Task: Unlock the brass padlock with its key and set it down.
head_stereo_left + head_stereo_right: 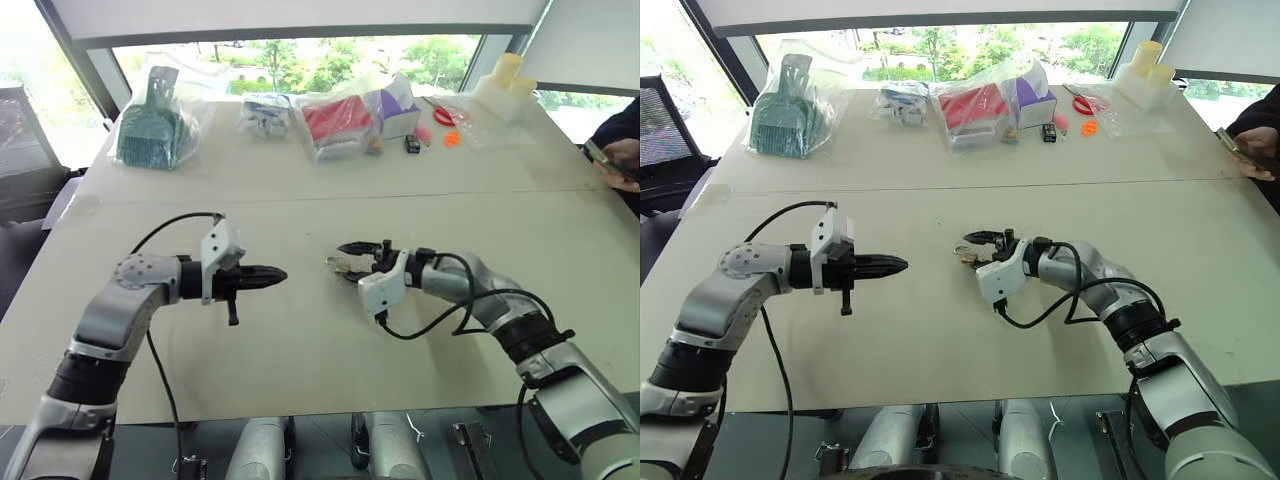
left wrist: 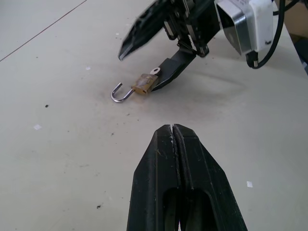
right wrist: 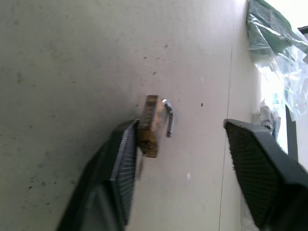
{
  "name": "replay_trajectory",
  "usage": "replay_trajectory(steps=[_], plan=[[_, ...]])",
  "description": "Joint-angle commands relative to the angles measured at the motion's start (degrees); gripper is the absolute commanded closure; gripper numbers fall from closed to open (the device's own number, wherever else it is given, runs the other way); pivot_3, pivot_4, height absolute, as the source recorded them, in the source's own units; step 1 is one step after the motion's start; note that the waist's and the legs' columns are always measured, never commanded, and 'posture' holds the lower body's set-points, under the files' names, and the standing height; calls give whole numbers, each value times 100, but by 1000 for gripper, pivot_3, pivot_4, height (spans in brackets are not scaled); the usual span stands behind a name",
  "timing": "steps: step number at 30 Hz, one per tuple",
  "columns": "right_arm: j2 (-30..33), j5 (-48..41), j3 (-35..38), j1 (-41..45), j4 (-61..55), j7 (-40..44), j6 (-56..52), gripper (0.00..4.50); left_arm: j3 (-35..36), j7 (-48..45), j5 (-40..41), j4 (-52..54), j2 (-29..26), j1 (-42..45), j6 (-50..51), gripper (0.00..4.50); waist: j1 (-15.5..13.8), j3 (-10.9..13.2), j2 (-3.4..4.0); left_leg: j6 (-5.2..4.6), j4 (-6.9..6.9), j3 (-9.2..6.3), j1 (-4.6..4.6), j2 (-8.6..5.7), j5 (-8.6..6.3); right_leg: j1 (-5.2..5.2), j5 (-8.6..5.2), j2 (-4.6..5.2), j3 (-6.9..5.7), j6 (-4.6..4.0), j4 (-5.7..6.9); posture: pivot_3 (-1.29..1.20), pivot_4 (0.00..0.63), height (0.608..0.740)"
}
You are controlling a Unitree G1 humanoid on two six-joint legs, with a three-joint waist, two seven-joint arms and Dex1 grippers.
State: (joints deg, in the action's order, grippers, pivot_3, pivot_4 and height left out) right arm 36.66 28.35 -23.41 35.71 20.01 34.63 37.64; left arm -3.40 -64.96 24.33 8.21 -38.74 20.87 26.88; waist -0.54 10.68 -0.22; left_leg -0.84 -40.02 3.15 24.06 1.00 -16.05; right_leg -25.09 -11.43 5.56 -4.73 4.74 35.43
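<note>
Padlock work takes place mid-table (image 1: 300, 350), a pale surface with bagged clutter along its far edge; the left gripper (image 2: 173, 130) sits on the left, fingers pressed shut with nothing between them; the right gripper (image 3: 180, 139) stands wide open; the brass padlock (image 2: 144, 83) lies on the table against one right finger (image 3: 120, 159), its silvery shackle (image 2: 121, 94) swung open; a small silvery tab, perhaps the key (image 2: 154, 71), shows at the body.
</note>
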Motion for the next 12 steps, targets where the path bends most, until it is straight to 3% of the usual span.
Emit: replay_trajectory(steps=[1, 5, 12], plan=[[299, -978, 356, -325, -679, 912, -824, 25, 167, 57, 113, 277, -97, -2, 35, 4500, -26, 0, 0, 0, 0, -1, -3, 0, 0, 4, 0, 0, -1, -1, -2, 0, 150, 740], [514, -2500, 920, -739, -1396, 1919, -2504, 25, 160, 76, 122, 313, -103, -22, 24, 4500, -21, 0, 0, -3, 0, -3, -19, 4, -2, 25, -4, 2, -2, -7, -12, 0, 150, 740], [923, -4563, 1771, -1255, -2861, 2747, -5973, 25, 179, 49, 87, 423, -175, -187, -123, 4500, -17, 0, 1, -3, 3, 1, -27, 23, -3, 26, -2, 1, -3, -7, -8, 0, 150, 740]])
